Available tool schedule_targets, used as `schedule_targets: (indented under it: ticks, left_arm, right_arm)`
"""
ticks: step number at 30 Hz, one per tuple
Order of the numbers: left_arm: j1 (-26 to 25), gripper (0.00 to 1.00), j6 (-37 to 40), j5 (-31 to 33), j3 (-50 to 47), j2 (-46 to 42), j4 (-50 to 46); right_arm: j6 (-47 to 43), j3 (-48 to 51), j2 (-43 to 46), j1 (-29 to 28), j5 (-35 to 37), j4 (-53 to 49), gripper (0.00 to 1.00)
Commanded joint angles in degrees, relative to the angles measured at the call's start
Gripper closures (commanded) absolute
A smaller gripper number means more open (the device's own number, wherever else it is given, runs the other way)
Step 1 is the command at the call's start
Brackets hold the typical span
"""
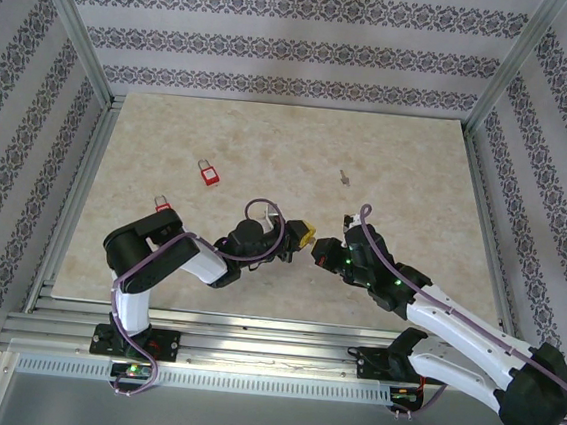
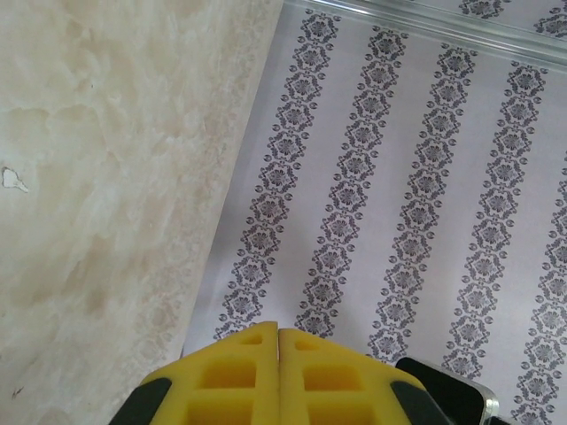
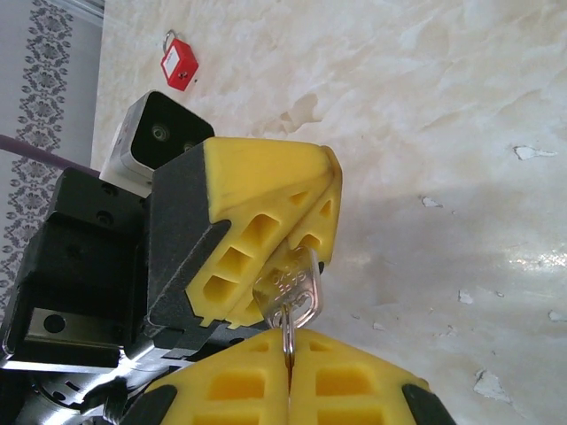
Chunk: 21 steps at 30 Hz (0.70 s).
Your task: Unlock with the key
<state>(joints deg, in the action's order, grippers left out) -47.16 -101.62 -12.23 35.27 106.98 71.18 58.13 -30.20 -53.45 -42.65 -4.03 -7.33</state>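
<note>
Top external first: the left fingers (image 1: 304, 237) and the right fingers (image 1: 320, 253) meet tip to tip near the front middle of the tabletop (image 1: 420, 155). A red padlock (image 1: 208, 172) lies at about ten o'clock from them, well apart. A second red padlock (image 1: 162, 202) sits further out at nine o'clock, just beside the left arm. A small metal piece (image 1: 343, 175), maybe a spare key, lies at twelve o'clock.

Right wrist: the right fingers (image 3: 288, 345) are closed on the key (image 3: 288, 288), its blade pinched in their seam and its head poking up at twelve o'clock. The left fingers (image 3: 323, 208) are pressed together right against that head; whether they truly pinch it I cannot tell. One red padlock (image 3: 180, 64) lies off at eleven o'clock.

Left wrist: the left fingers (image 2: 278, 341) are closed, pads touching, with wall and tabletop beyond.

I'd judge the key is picked up and is being handed over or regripped. Reaching a lock, inserting the key and turning it all remain.
</note>
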Motion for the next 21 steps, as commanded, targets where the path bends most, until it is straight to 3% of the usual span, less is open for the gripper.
schedule_targets:
  ticks: [1,7,11,14,17,21]
  left_arm:
    - [1.18,1.00,2.40,-0.09,-0.98,-1.55,0.71]
    - [1.59,1.00,6.98,0.08,-0.77,-4.31,-1.67]
    - [2.37,1.00,16.08,2.27,-1.87,-10.31,-6.60]
    - [2.35,1.00,27.61,5.19,-1.89,-17.72,-13.64]
    - [1.72,1.00,36.78,8.71,-3.32,-23.78,-14.23]
    - [1.72,1.00,39.92,8.91,-4.52,-25.59,-9.15]
  right_arm:
    - [-2.26,0.00,0.55,-0.77,-1.11,3.00,1.00]
    - [-3.99,-1.31,-0.15,-0.76,-2.52,3.86,0.98]
    - [-0.58,0.47,1.93,-0.63,-2.19,8.83,0.48]
    - [2.48,1.81,3.34,0.09,-3.81,15.43,0.29]
    - [3.98,0.22,1.95,0.89,-5.90,17.98,0.24]
    - [7.70,0.71,-2.96,1.30,-9.99,30.22,0.24]
